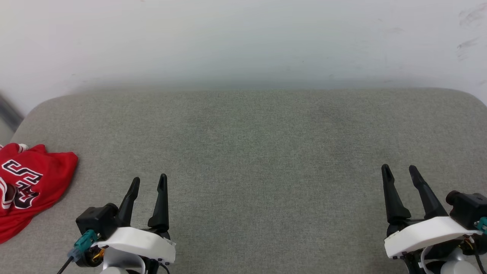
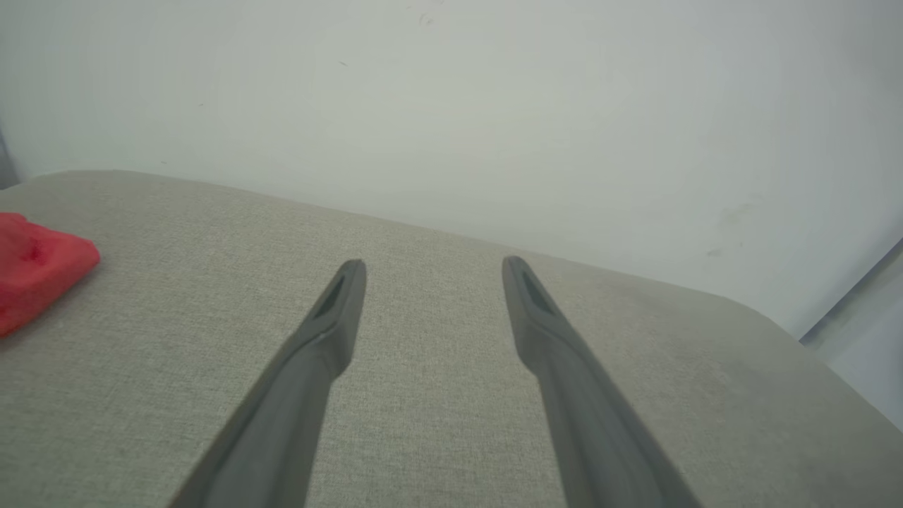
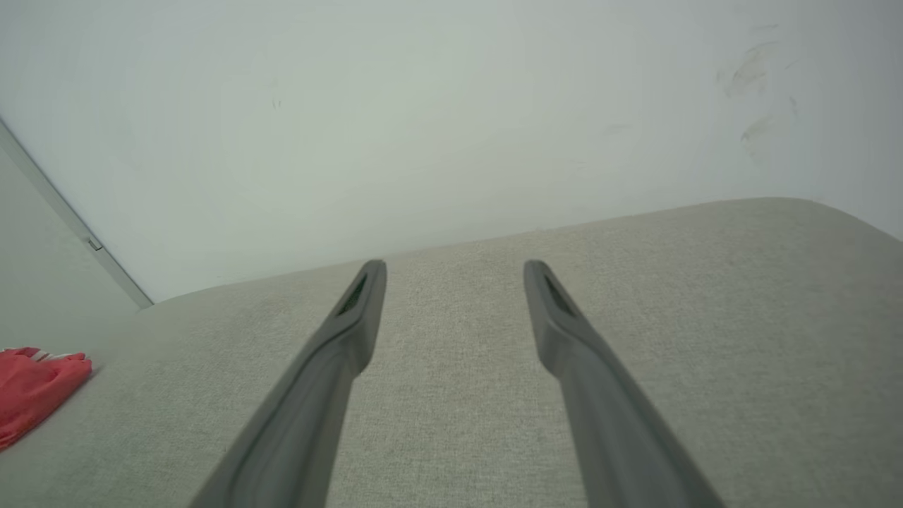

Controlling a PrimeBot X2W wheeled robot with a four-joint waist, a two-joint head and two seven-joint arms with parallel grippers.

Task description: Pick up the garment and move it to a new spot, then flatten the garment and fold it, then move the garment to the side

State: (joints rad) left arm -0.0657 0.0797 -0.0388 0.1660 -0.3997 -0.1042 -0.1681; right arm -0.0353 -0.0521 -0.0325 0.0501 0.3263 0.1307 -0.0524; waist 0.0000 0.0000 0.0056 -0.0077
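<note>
The crumpled red jersey garment (image 1: 34,182) (image 2: 35,279) (image 3: 35,388) with black-and-white block lettering lies bunched at the far left edge of the grey fabric-covered table (image 1: 243,152); a bit of white trim shows at its top; the left tool (image 1: 149,179) (image 2: 430,264) hovers near it, dark fingers apart and holding nothing; the right tool (image 1: 398,167) (image 3: 455,264), well apart at the other side, also stands spread and bare; a pale scuffed wall (image 1: 243,38) rises behind.
</note>
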